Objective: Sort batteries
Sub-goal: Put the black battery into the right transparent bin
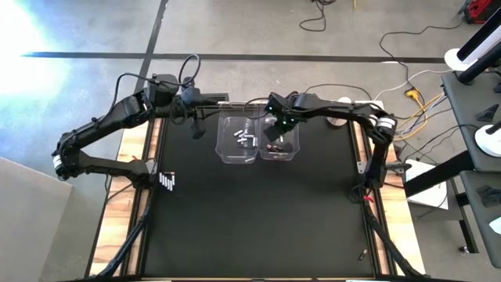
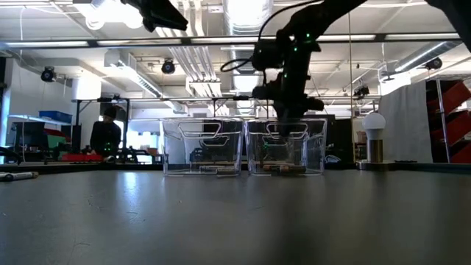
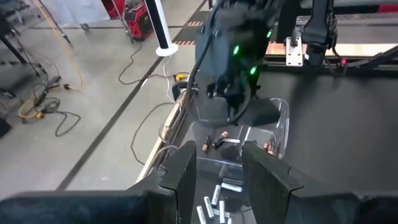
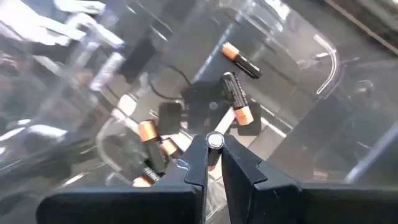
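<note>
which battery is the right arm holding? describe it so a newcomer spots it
Find the two clear bins mid-table; take the right bin, holding dark, copper-ended batteries. Directly over it, the right end effector pinches one battery: unlike those lying flat, it's upright, silver end showing.

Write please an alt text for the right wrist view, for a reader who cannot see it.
The right gripper pinches one battery by its end, above a clear bin. Several dark batteries with copper ends lie on the bin's floor.
</note>
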Robot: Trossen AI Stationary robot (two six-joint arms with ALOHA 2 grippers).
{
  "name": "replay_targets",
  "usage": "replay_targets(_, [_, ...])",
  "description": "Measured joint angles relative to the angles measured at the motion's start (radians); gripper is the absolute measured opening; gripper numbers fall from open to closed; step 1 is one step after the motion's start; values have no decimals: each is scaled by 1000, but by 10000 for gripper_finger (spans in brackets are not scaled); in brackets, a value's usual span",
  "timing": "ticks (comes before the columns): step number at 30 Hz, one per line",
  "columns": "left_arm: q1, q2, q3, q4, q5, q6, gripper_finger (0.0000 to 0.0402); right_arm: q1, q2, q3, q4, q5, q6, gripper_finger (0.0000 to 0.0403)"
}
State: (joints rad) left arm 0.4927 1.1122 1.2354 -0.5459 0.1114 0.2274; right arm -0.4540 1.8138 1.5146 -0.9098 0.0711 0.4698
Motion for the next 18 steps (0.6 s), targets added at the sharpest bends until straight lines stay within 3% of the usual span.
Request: replay_targets(18, [0, -1, 13, -2, 2, -35, 108, -9, 158, 0, 5, 0, 36, 20])
